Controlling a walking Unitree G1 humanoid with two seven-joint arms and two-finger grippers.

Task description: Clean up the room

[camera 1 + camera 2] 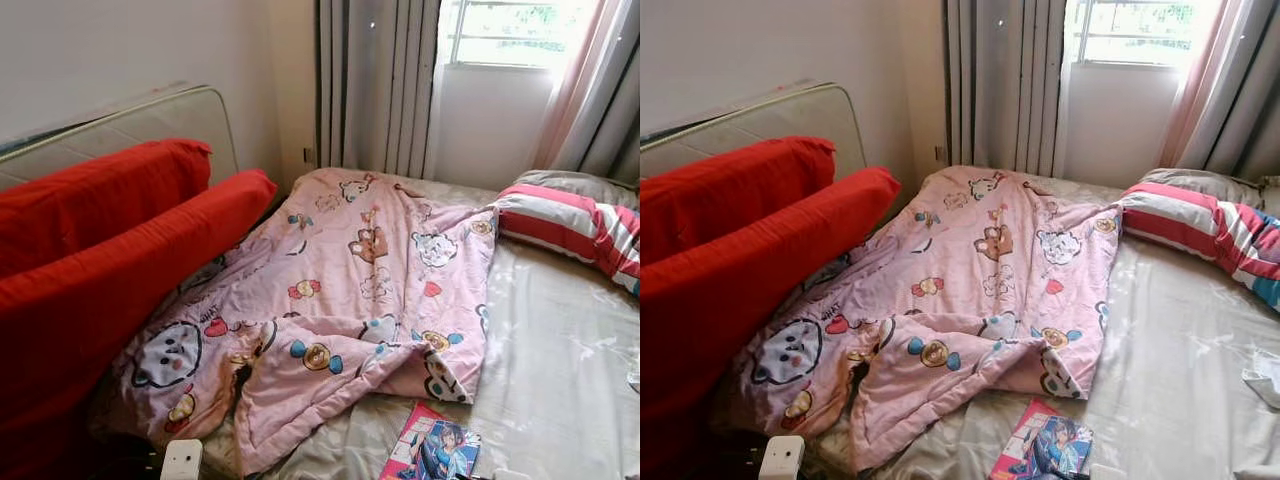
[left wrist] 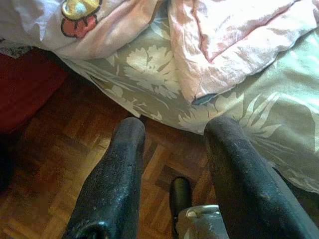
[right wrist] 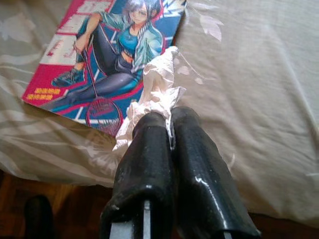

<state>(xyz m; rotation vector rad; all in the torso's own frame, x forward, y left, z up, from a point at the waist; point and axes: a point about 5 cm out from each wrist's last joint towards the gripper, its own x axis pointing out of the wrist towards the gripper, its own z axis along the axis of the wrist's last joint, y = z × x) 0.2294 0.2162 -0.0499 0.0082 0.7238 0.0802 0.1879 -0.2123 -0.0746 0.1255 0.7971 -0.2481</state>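
The right end effector [image 3: 172, 122] is clamped on a crumpled tissue [image 3: 152, 94]. The left end effector [image 2: 172, 149] gapes apart. Still messy: pink blanket [image 1: 330, 300] center, comic book [image 1: 432, 448] bottom.

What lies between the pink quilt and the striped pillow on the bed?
Nothing: in the left eye view, the pink quilt's far right corner meets the left end of the striped pillow, by the window.

Bed [image 1: 560, 340] with bedding and a magazine

Pink quilt [image 1: 340, 290] crumpled along its left side, striped pillow [image 1: 570, 225] at the far right corner, magazine [image 1: 432, 447] at the near edge.
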